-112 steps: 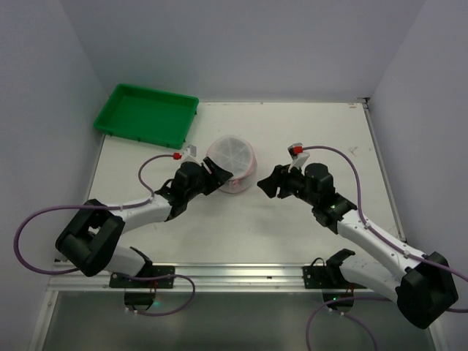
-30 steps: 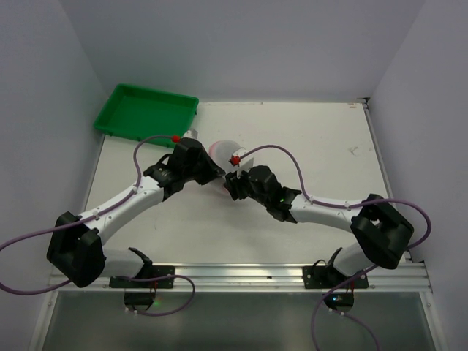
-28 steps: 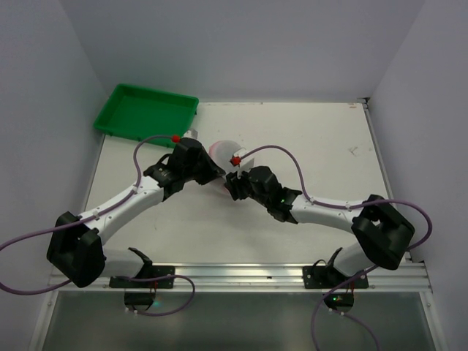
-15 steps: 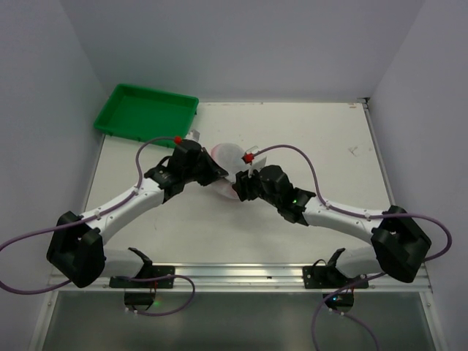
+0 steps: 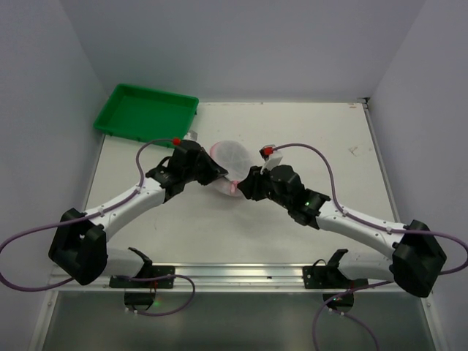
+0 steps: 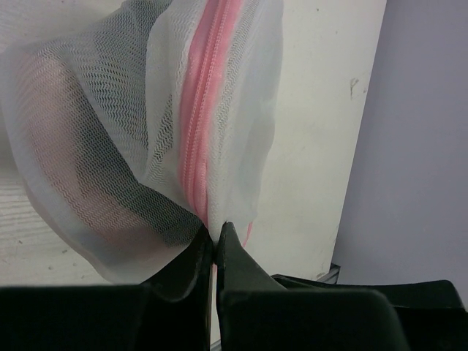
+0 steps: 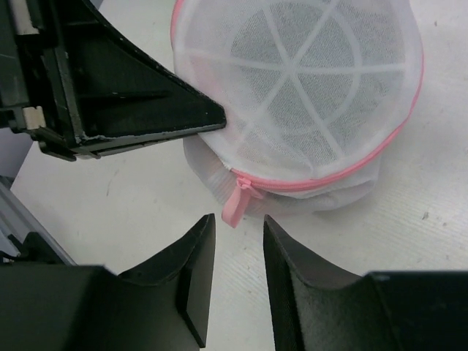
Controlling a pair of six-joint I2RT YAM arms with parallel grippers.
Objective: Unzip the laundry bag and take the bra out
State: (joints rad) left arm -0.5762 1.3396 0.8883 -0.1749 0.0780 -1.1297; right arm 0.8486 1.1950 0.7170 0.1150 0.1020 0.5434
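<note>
The left end effector [image 6: 217, 232] stays clenched on the laundry bag [image 7: 307, 88]. The right end effector [image 7: 235, 227], narrowing but still released, now lines up on the zipper pull [image 7: 239, 199], so unzipping can begin.

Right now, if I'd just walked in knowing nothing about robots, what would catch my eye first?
Probably the laundry bag in the middle of the table, a round white mesh dome with a pink zipper. The left gripper pinches its mesh by the zipper, while the right gripper stands open just short of the pink zipper pull. A bright green tray sits at the far left corner.
</note>
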